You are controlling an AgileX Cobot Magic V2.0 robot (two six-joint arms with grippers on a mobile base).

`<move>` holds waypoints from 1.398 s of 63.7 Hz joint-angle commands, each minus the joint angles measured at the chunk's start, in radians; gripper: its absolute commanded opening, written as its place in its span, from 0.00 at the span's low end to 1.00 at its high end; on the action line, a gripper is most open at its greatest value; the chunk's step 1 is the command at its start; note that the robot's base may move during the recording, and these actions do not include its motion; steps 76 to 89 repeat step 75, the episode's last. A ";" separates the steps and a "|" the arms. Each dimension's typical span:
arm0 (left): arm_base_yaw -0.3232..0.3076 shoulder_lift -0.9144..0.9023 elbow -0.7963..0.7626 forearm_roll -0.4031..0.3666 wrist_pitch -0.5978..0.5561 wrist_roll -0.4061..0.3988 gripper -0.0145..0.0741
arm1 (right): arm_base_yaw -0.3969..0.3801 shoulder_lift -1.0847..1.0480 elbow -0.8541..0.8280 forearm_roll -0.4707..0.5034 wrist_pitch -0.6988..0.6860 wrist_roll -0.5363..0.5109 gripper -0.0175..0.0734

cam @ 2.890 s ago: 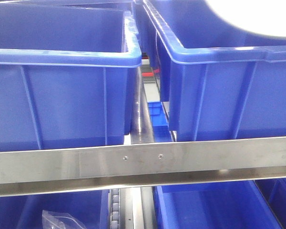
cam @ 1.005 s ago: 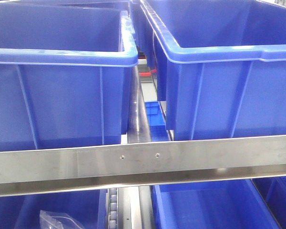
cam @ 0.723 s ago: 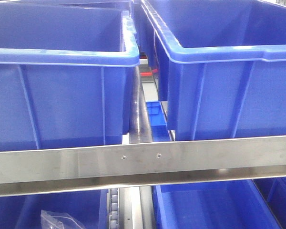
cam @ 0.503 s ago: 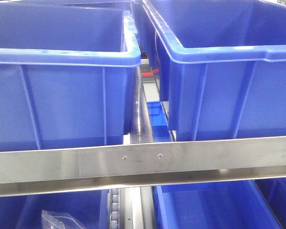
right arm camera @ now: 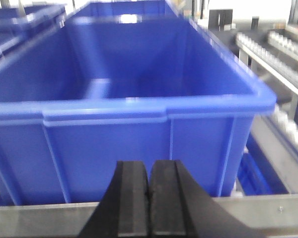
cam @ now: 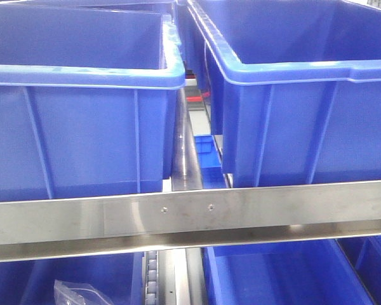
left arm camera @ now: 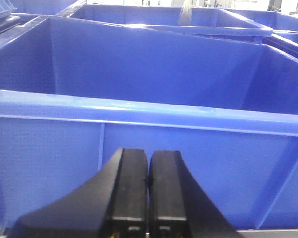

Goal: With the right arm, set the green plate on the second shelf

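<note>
The pale shape seen at the top right of the front view 2.9 s ago is gone; the right blue bin (cam: pixel 286 95) now shows only its bare interior, and the framing has shifted slightly. The green plate appears in no view — its location cannot be told. Left gripper (left arm camera: pixel 148 171) — fingers pressed together, holding nothing. Right gripper (right arm camera: pixel 149 186) — likewise closed and empty, facing the bin above the steel rail (cam: pixel 190 216).

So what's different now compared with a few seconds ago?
A pale round shape that hung over the right blue bin at the top right has gone from the front view. The view shifted only slightly. The left blue bin, the steel rail and the plastic bag stayed put.
</note>
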 commanded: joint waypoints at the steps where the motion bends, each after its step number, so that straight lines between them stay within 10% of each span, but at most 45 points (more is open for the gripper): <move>1: 0.000 -0.017 0.041 -0.003 -0.081 -0.004 0.31 | -0.006 -0.019 -0.018 -0.002 -0.063 0.000 0.23; 89: 0.000 -0.017 0.041 -0.003 -0.081 -0.004 0.31 | -0.006 -0.019 -0.018 -0.002 -0.025 0.000 0.23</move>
